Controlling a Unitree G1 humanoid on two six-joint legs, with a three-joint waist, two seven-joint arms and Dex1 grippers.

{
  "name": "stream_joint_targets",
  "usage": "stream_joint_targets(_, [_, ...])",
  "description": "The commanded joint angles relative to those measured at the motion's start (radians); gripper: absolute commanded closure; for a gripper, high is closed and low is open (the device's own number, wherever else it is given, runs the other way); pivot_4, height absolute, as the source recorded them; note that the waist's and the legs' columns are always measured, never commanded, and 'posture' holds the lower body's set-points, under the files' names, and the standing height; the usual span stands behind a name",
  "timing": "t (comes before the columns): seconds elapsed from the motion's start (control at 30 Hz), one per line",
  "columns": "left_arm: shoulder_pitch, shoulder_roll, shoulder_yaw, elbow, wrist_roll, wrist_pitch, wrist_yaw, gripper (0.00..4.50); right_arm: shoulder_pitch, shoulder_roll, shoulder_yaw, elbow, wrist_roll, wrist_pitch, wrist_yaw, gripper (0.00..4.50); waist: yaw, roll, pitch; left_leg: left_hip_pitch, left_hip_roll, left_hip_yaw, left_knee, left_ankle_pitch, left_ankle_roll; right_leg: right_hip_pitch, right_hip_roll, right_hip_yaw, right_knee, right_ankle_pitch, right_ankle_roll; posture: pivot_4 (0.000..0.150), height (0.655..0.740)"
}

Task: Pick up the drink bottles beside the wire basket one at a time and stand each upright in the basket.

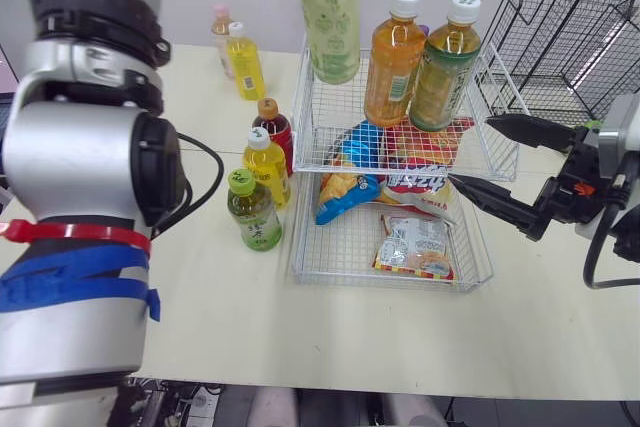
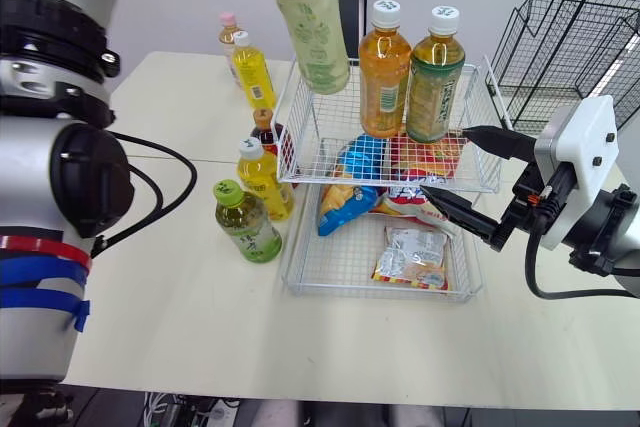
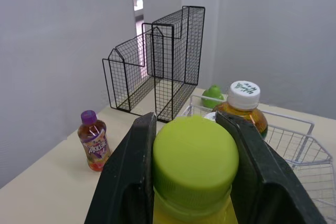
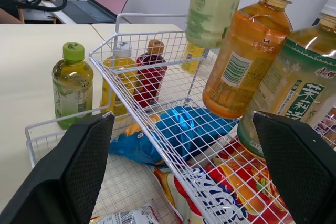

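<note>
Hanging upright, long axis vertical, the pale green plastic tea bottle [image 1: 329,17] is clamped at its lime cap by the left gripper [image 3: 187,124], straight above the back-left corner of the two-tier white wire basket [image 1: 330,122], base clear of the mesh. That corner, left of the standing orange drink bottle [image 1: 393,62], looks free. The right gripper [image 1: 470,152] gapes wide at the basket's right side, over the cream table [image 1: 300,337].

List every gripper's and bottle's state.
Left gripper: shut on pale bottle
Pale bottle: held aloft
Right gripper: open
Orange bottle: upright in basket
Olive bottle: upright in basket
Green-capped bottle: upright, tabletop
Near yellow bottle: upright, tabletop
Red bottle: upright, tabletop
Far yellow bottle: upright, tabletop
Pink-capped bottle: upright, tabletop
Purple-capped bottle: upright, tabletop
</note>
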Motion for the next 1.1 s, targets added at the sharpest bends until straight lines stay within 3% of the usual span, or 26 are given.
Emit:
stream_joint_targets(0.03, [-0.029, -0.008, 0.02, 0.015, 0.018, -0.076, 0.015, 3.12, 0.007, -0.014, -0.056, -0.027, 0.02, -0.004, -0.015, 0.0, 0.0, 0.0, 0.0, 0.0, 0.0, 0.0, 0.0, 0.0, 0.0, 0.0, 0.0, 0.0, 0.0, 0.0, 0.0, 0.15, 0.73])
stream_joint_targets(0.47, [0.006, -0.073, 0.021, 0.073, 0.081, -0.109, 0.02, 3.12, 0.03, -0.028, -0.1, -0.039, 0.047, 0.001, -0.039, 0.0, 0.002, 0.0, 0.0, -0.001, -0.001, -0.001, 0.001, 0.0, 0.0, 0.0, 0.0, 0.0, 0.0, 0.0, 0.0, 0.15, 0.73])
stream_joint_targets(0.8, [-0.001, -0.03, 0.04, 0.059, 0.085, -0.127, -0.011, 0.02, 0.04, -0.032, -0.101, -0.032, 0.054, -0.005, -0.036, 0.0, 0.001, 0.001, 0.0, 0.0, -0.001, -0.001, 0.001, 0.0, 0.0, 0.001, 0.0, 0.0, 0.001, 0.0, 0.0, 0.15, 0.73])
stream_joint_targets(1.1, [0.101, 0.18, 0.063, -0.196, 0.027, 0.018, -0.191, 0.02, -0.011, -0.035, -0.018, 0.032, -0.001, -0.037, 0.059, 0.0, -0.006, 0.001, 0.0, 0.0, 0.0, -0.001, 0.001, 0.0, 0.0, 0.001, 0.0, -0.001, 0.001, 0.0, 0.0, 0.15, 0.73])
